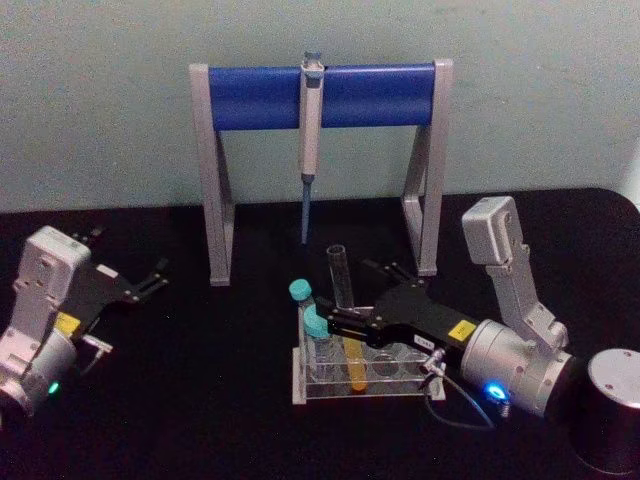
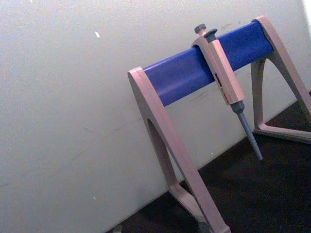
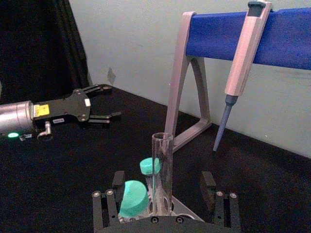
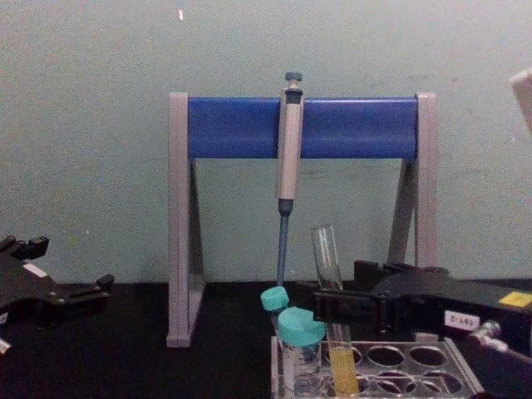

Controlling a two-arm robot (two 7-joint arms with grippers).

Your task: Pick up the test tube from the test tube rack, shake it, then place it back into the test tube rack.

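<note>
No text, brand or number is legible on any surface. The left gripper (image 1: 158,276) carries a yellow sticker (image 1: 67,322) and, beside it, a white strip (image 3: 58,119); the print on both is unreadable. The right gripper (image 1: 350,292) bears a second yellow sticker (image 1: 463,329) and a second white strip (image 1: 422,343), likewise unreadable. The pipette (image 2: 228,77) has a narrow label (image 2: 221,83) with red marks, illegible.

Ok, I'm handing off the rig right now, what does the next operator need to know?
Left gripper: open, parked over the table on the robot's left, away from the rack.
Right gripper: open, fingers either side of the test tube, not closed on it.
Test tube: standing in the test tube rack, leaning slightly, beside two teal-capped vials.
Done: cannot tell whether it has been shaken.
Left, if not: grasp, lift out, shake, put back.
</note>
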